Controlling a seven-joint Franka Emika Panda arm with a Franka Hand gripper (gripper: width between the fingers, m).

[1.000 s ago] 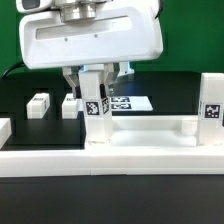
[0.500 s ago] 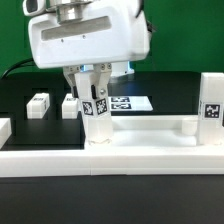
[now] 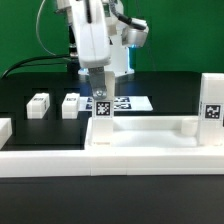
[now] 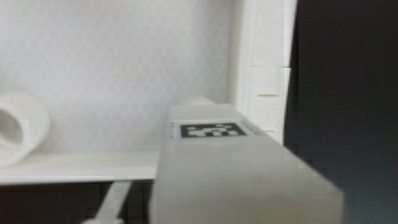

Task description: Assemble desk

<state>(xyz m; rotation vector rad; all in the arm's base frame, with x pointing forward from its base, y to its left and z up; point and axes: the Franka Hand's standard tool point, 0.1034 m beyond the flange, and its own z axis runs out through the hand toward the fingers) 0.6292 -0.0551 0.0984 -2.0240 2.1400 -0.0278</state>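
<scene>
The desk top [image 3: 140, 138] is a white tray lying at the front of the black table. A white square leg [image 3: 101, 112] with a black-and-white tag stands upright on the top's left part. My gripper [image 3: 100, 92] comes straight down on this leg and is shut on its upper end. Another tagged leg [image 3: 212, 108] stands at the top's right end. Two more legs [image 3: 38, 104] [image 3: 70, 103] lie on the table behind. In the wrist view the held leg [image 4: 231, 170] fills the foreground over the tray floor [image 4: 107, 70]; my fingers are hidden there.
The marker board [image 3: 132, 102] lies flat behind the held leg. A long white border rail [image 3: 110, 165] runs along the front and a short white block [image 3: 5, 128] sits at the exterior view's left. A round socket boss [image 4: 18, 125] shows on the tray floor.
My wrist has turned about the vertical axis, so the hand's broad white face now shows edge-on. The leg stays upright in the same spot on the desk top.
</scene>
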